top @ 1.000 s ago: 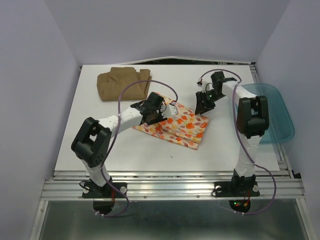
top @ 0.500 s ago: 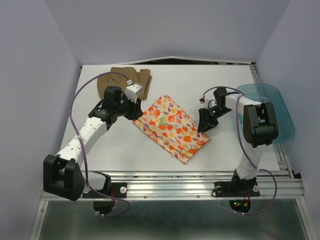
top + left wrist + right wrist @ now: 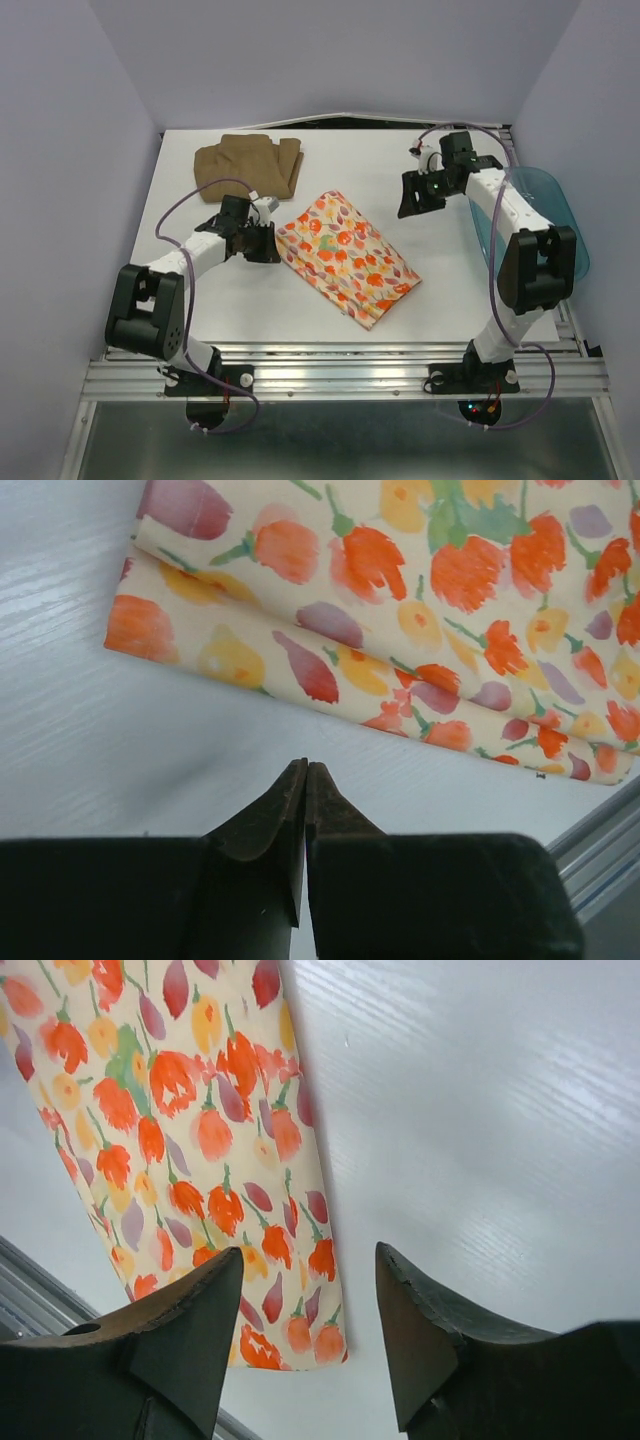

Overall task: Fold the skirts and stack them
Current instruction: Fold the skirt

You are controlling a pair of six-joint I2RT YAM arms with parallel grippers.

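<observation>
- The left tool (image 3: 262, 240) is pressed shut with nothing between its tips and is held low over the bench (image 3: 200, 290). The printed skirt (image 3: 345, 255) lies just ahead of it, and its near edge is not touched.
- The right tool (image 3: 413, 198) is held wide and empty, raised off the bench. The printed skirt is seen ahead of it and to its left, well apart from its tips.
- In the picture from a second ago both tools are seen on the printed skirt. Now the cloth is released by both and is left as a flat oblong packet, set on a slant across the bench.
- Against the picture from half a second ago, the right tool is drawn away from the packet's corner. The left tool is brought back from beside the tan skirt (image 3: 248, 165) to the packet's edge.
- The tan skirt is left as a flat folded packet beyond the left tool, apart from the printed one.
- The folding of the printed skirt is judged done or nearly so. Stacking is judged not yet done, since the two skirts are kept apart.
</observation>
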